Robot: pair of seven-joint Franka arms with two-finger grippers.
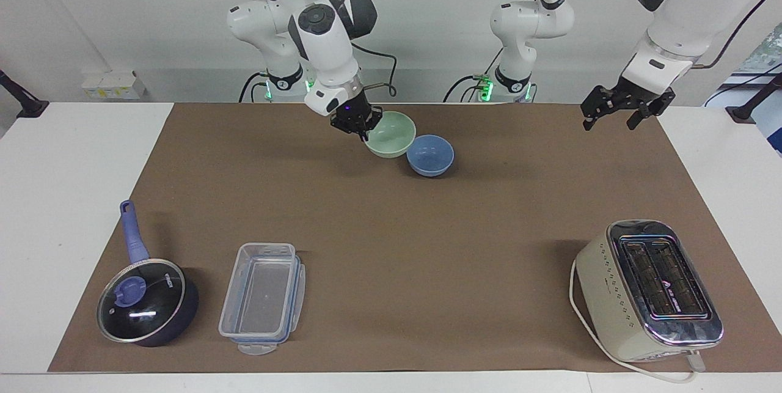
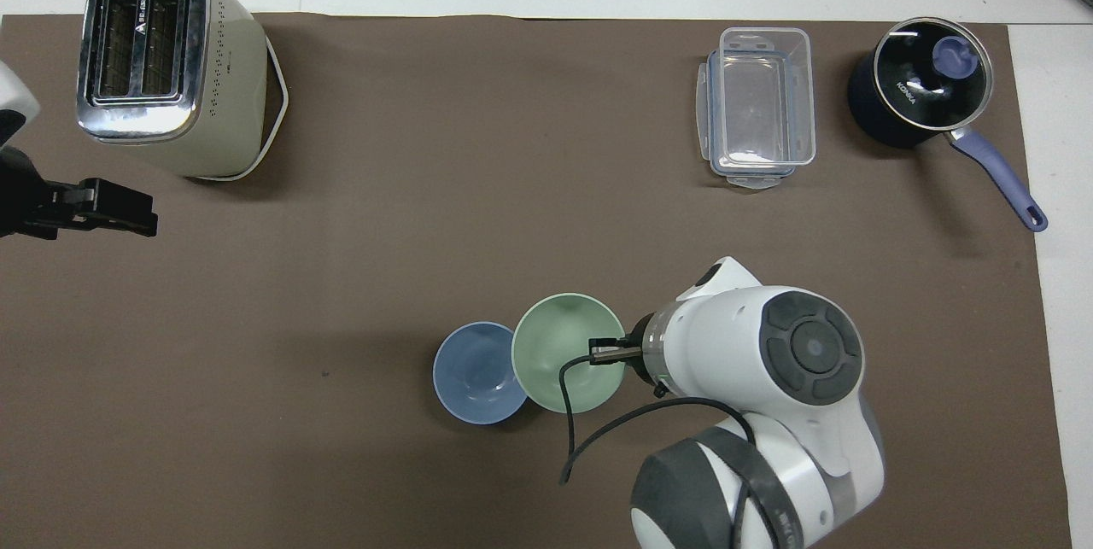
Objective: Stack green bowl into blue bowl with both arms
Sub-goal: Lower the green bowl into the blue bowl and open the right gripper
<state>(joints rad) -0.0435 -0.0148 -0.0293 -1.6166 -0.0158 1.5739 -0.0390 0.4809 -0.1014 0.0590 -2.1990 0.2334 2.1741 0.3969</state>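
My right gripper (image 1: 365,130) is shut on the rim of the pale green bowl (image 1: 394,136) and holds it tilted a little above the brown mat. The green bowl hangs right beside the light blue bowl (image 1: 431,154), on the side toward the right arm's end, and its edge overlaps the blue bowl's rim in view. In the overhead view the green bowl (image 2: 555,344) also overlaps the blue bowl (image 2: 474,374), with the right gripper (image 2: 602,353) at its rim. My left gripper (image 1: 623,113) waits open and empty, raised over the mat's edge at the left arm's end (image 2: 119,207).
A cream toaster (image 1: 647,289) stands far from the robots at the left arm's end. A clear plastic container (image 1: 263,298) and a dark blue lidded saucepan (image 1: 143,301) sit far from the robots at the right arm's end.
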